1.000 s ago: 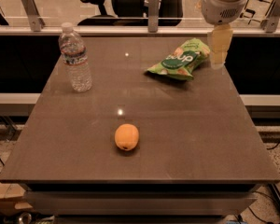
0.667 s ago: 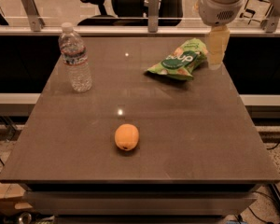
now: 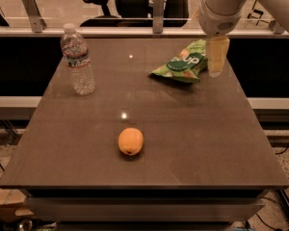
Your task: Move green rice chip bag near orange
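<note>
The hand (image 3: pixel 216 59) hung at the far right of the worktop (image 3: pixel 197 143), pointing down just beside the right end of the green rice chip bag (image 3: pixel 182 62), perhaps brushing it; its yellowish fingers showed as one pale block, and whether they stood apart or together could not be told. Nothing appeared to be held in it.

The bag lay slumped on its side near the far right edge, logo upward, one corner tilted up toward the hand. It looked light, crinkly and soft, puffed with air, so it would likely give and slide under a push and crush if squeezed hard, with brittle chips inside. A pinch on the raised right corner or along the sealed edge seemed the safest hold, since the film there is flat and thin enough for two fingers; the smooth, glossy worktop would offer little grip against slipping.

The orange (image 3: pixel 130 141) sat well apart from the bag, near the front middle, round and liable to roll if bumped. A water bottle (image 3: pixel 77 60) stood upright at the far left.

Counted: one hand, one chip bag, one orange, one bottle
</note>
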Motion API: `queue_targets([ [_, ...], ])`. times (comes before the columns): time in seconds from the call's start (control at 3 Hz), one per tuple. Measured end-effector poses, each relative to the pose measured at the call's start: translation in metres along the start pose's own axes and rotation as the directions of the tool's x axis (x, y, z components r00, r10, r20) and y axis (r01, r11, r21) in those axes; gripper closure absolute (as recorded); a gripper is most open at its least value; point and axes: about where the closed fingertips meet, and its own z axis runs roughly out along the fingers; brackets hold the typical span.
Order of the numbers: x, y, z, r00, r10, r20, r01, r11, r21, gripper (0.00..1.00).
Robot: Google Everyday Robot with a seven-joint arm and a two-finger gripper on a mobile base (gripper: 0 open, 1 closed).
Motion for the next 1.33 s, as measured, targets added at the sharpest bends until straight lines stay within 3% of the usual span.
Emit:
queue_targets([
  [0.67,-0.011,-0.006,0.03,0.996,-0.08,0.028,0.081,0.9965,-0.023,0.0],
  [1.33,-0.018,-0.016,0.071,0.989,-0.143,0.044,0.147,0.9852,-0.089,0.0],
])
